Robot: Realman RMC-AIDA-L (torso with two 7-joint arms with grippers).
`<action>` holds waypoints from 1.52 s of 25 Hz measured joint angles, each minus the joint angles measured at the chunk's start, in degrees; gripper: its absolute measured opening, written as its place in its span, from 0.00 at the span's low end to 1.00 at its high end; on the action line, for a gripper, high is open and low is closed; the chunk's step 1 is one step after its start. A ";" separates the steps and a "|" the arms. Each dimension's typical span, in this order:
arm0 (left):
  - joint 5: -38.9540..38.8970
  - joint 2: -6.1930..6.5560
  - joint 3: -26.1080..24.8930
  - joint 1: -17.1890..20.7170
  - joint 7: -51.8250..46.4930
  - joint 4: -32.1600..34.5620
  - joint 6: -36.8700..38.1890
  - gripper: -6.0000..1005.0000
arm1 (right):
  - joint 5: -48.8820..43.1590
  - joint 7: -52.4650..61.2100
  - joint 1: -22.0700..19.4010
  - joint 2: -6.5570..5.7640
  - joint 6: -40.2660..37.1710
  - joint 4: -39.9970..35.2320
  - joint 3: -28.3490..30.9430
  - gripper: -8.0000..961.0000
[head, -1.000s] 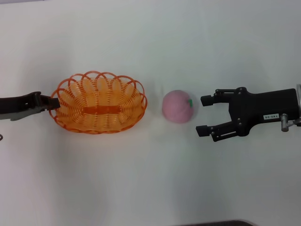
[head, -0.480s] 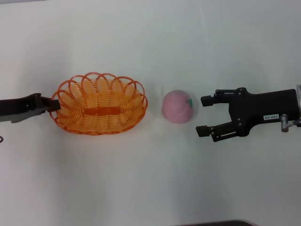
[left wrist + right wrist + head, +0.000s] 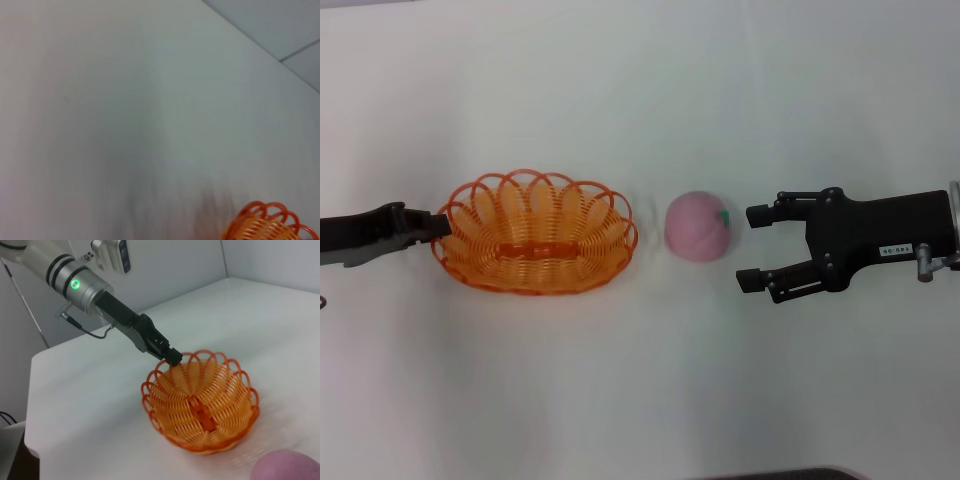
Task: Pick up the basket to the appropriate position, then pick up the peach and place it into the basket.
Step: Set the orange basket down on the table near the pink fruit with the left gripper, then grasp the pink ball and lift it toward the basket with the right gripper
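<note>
The oval orange basket (image 3: 535, 235) sits left of centre on the white table (image 3: 640, 100). My left gripper (image 3: 438, 228) is shut on the rim at its left end; the right wrist view shows the grip (image 3: 172, 357) on the scalloped rim of the basket (image 3: 200, 400), which looks slightly tilted. Only an edge of the basket (image 3: 267, 225) shows in the left wrist view. The pink peach (image 3: 698, 226) lies just right of the basket and also shows in the right wrist view (image 3: 287, 466). My right gripper (image 3: 750, 246) is open, just right of the peach and apart from it.
The table edge (image 3: 35, 390) and a wall lie beyond the left arm in the right wrist view. A dark strip (image 3: 770, 474) runs along the near edge of the table.
The basket has shifted slightly right and toward me with the left gripper, and now looks flatter and tilted. The peach and the right gripper have not moved.
</note>
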 joint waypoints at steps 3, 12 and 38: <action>-0.09 0.05 -0.38 0.10 0.01 -0.02 0.22 0.15 | 0.00 0.00 0.00 0.00 0.00 0.00 -0.01 0.99; -0.56 0.57 -3.77 0.15 3.05 0.55 3.15 0.34 | 0.00 0.00 -0.03 -0.06 -0.20 0.00 0.14 0.99; -17.74 0.21 -16.05 4.78 68.33 -11.32 20.72 0.65 | 0.48 -0.01 0.35 0.27 -0.23 0.00 4.65 0.99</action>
